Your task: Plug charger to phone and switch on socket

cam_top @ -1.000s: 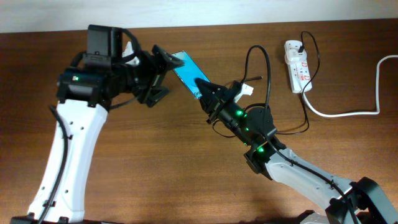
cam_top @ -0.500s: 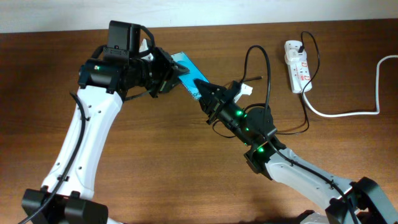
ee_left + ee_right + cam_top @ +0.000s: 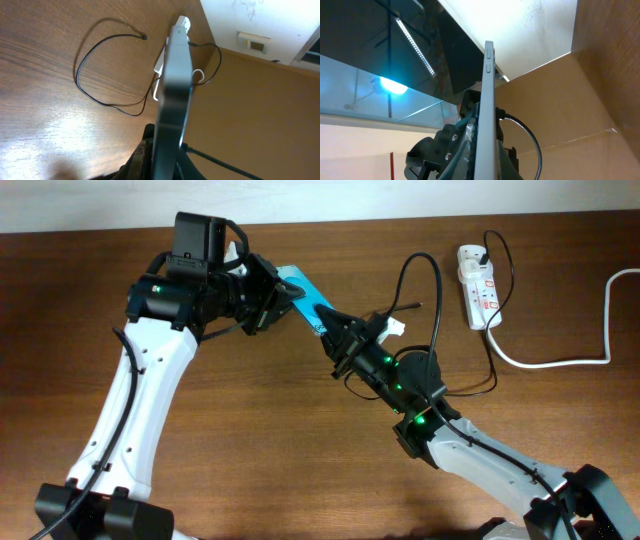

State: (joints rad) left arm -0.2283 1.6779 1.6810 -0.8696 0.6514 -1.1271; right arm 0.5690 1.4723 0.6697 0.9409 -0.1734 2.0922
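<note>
To the left, the left gripper is clamped on the upper end of the phone, which is held off the desk. The right gripper pinches its lower end. Further right the charger loops loose, and beyond it lies the socket.

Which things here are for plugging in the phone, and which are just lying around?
For the job:
- the phone, gripped by the left gripper and the right gripper
- the charger
- the socket

Just there:
- the table
- the thick white cord of the socket
</note>
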